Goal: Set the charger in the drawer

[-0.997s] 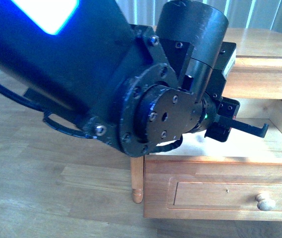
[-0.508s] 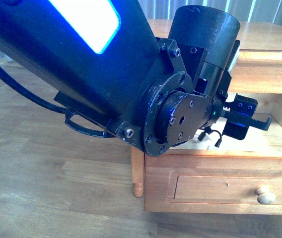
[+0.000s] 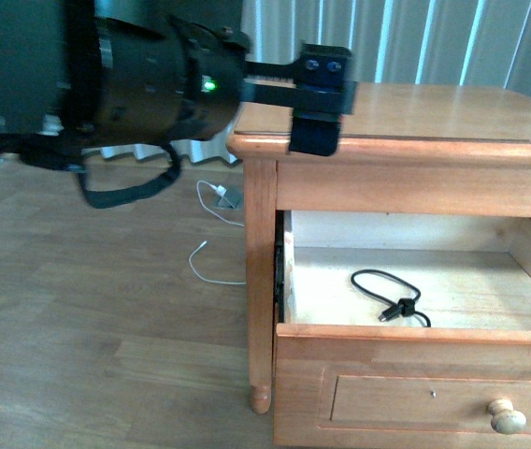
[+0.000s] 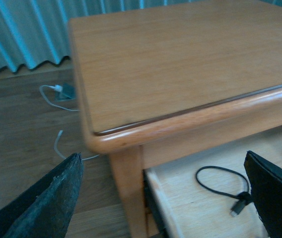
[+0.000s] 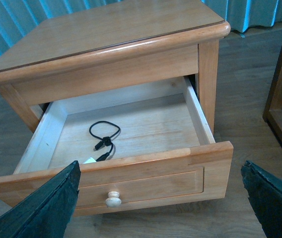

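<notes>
The honey-brown cabinet (image 3: 434,108) stands directly ahead of both grippers, its front corner beside the left gripper (image 3: 317,103) in the front view. The drawer (image 5: 195,114) is pulled far out. It lies lower than the left gripper and off to that gripper's right, and it is ahead of and beneath the right gripper (image 5: 160,166). The dark left arm (image 3: 107,84) reaches in at the height of the cabinet's top. The left gripper is spread wide, its two fingers (image 4: 46,203) far apart with nothing between them. The right gripper is equally wide and empty, its fingers (image 5: 270,198) standing to either side of the drawer's front panel in its wrist view. The charger (image 5: 105,135) lies on the drawer's pale floor, well below the left gripper and apart from both. Its thin black cable is looped, and a small white piece shows just behind the drawer front, mostly hidden. A white cable (image 3: 211,201) trails on the wooden floor beyond the left gripper, outside the cabinet. The round knob (image 5: 113,199) sits on the drawer front, nearest the right gripper's left finger.
</notes>
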